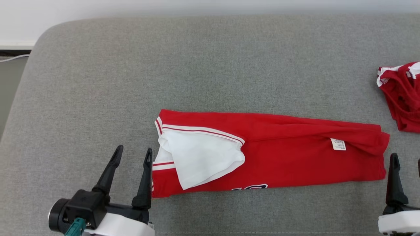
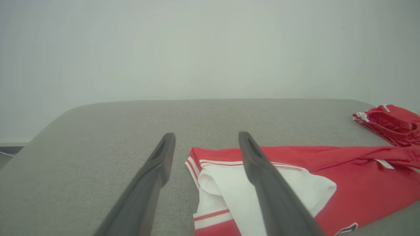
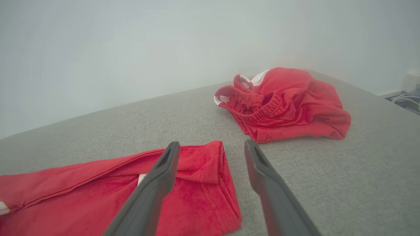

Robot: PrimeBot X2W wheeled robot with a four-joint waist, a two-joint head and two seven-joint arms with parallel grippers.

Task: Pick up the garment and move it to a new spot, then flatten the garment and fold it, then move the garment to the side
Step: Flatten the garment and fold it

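The garment (image 1: 288, 157) is a red shirt with white striped trim, lying flat as a long folded band across the grey cushion. A white sleeve (image 1: 203, 157) is turned over its left end and a small label sits near its right end. My left gripper (image 1: 135, 149) stands open just off the garment's left end, with nothing between its fingers. In the left wrist view the garment (image 2: 354, 186) lies under and right of that open gripper (image 2: 206, 136). My right gripper (image 1: 407, 159) is open at the garment's right end (image 3: 200, 193); in the right wrist view the gripper (image 3: 212, 144) straddles that end's corner.
A second red piece with an elastic waistband (image 1: 402, 95) lies bunched at the far right (image 3: 288, 101) (image 2: 390, 123). The grey cushion (image 1: 210, 65) rounds off at its back left corner, with floor and a cable (image 1: 13, 58) beyond. A pale wall runs behind.
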